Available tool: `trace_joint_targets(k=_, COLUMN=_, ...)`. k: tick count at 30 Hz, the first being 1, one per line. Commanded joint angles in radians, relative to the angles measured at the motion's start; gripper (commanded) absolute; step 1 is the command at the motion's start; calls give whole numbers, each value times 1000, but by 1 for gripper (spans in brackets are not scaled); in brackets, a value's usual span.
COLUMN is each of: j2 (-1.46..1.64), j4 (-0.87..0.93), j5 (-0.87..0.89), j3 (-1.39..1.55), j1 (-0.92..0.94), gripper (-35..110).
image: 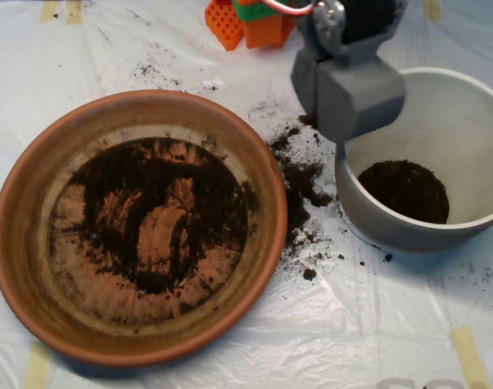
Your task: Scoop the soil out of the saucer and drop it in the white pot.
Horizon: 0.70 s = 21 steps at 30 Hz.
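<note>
The terracotta saucer (36,174) fills the left half of the overhead view. A thin smeared layer of dark soil (153,215) covers its floor, with bare clay showing through. The white pot (465,121) stands at the right, with a mound of soil (407,190) at its bottom. My grey scoop (349,96) hangs over the pot's left rim, between pot and saucer. Its two shells look pressed together. Whether soil is inside them is hidden.
Spilled soil crumbs (299,182) lie on the white plastic sheet between saucer and pot, with fine specks (153,73) further up. Orange and green plastic blocks (246,20) sit at the top edge behind the arm. Tape strips (469,352) mark the sheet.
</note>
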Motion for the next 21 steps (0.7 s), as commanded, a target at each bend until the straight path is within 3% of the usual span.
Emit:
trace_joint_targets(k=1, j2=-5, j4=-5, j5=-20, j3=-84, j1=-112, gripper=-1)
trace_joint_targets(k=7, j2=-60, j4=2, j5=-38, j3=-137, j1=-221, gripper=0)
trace_joint_targets(k=12, j2=-101, j4=34, j5=-34, j3=-178, j1=-233, gripper=26)
trace_joint_targets(k=21, j2=-51, j4=49, j5=-55, j3=-103, j1=-221, gripper=31)
